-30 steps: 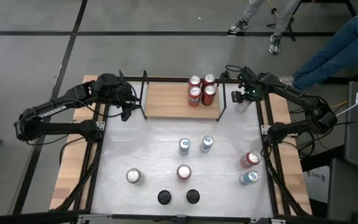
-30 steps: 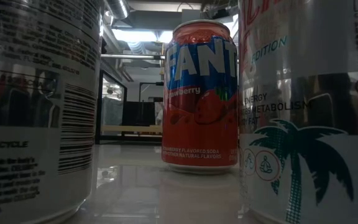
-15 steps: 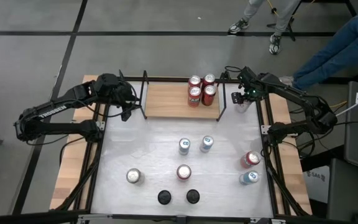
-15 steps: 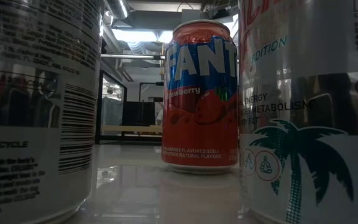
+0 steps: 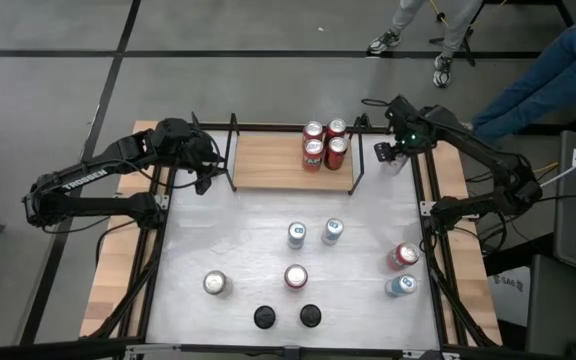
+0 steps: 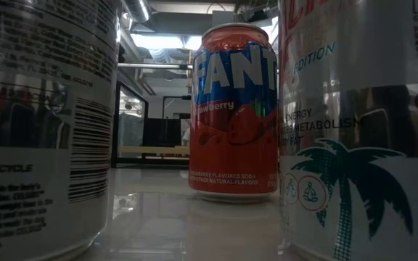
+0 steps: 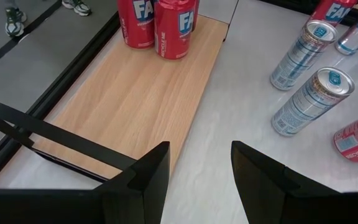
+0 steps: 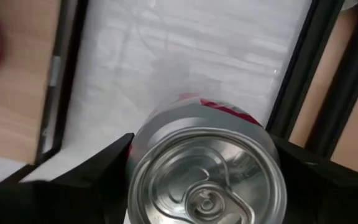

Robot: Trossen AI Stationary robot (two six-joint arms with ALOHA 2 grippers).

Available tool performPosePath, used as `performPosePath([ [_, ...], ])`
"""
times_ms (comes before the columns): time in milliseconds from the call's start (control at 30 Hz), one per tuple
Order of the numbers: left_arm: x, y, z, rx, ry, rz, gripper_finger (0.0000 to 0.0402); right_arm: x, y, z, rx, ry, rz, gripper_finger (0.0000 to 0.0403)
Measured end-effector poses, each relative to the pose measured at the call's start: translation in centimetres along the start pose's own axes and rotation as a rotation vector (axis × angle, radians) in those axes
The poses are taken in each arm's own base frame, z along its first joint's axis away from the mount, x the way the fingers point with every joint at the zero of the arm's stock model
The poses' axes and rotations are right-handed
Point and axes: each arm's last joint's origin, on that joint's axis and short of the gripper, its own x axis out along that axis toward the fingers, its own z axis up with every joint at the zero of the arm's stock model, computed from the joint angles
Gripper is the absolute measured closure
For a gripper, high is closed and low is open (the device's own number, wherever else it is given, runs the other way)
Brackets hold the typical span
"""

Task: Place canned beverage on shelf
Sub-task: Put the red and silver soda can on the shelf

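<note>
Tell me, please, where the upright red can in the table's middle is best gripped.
Grip the red can across its round side wall, coming straight down from above: it stands upright, top facing up, with free space all round it.

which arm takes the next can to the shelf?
Right. Its gripper already straddles a can beside the shelf end. The left gripper is open and empty at the other end.

Shelf bears four red cans (right end), on white table.
</note>
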Motion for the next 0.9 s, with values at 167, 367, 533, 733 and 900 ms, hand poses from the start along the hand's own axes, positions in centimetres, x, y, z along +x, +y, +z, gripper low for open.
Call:
performPosePath([
  [167, 0.0, 0.0, 0.0, 0.0, -0.002, 0.0, 0.0239, -2.5, 0.0, 0.5, -0.021, -0.015, 0.005, 0.0114],
  [367, 0.0, 0.0, 0.0, 0.0, -0.002, 0.0, 0.0239, -5.9, 0.0, 1.0, -0.043, -0.065, 0.024, 0.0115],
  [533, 0.0, 0.0, 0.0, 0.001, -0.002, 0.0, 0.0239, -9.0, 0.0, 1.4, -0.061, -0.133, 0.047, 0.0115],
  [733, 0.0, 0.0, 0.0, 0.001, -0.002, 0.0, 0.0239, -12.5, 0.1, 1.7, -0.1, -0.233, 0.145, 0.0114],
  [900, 0.0, 0.0, 0.0, 0.001, -0.002, 0.0, 0.0239, -14.6, 1.0, 1.8, -0.158, -0.322, 0.238, 0.0115],
])
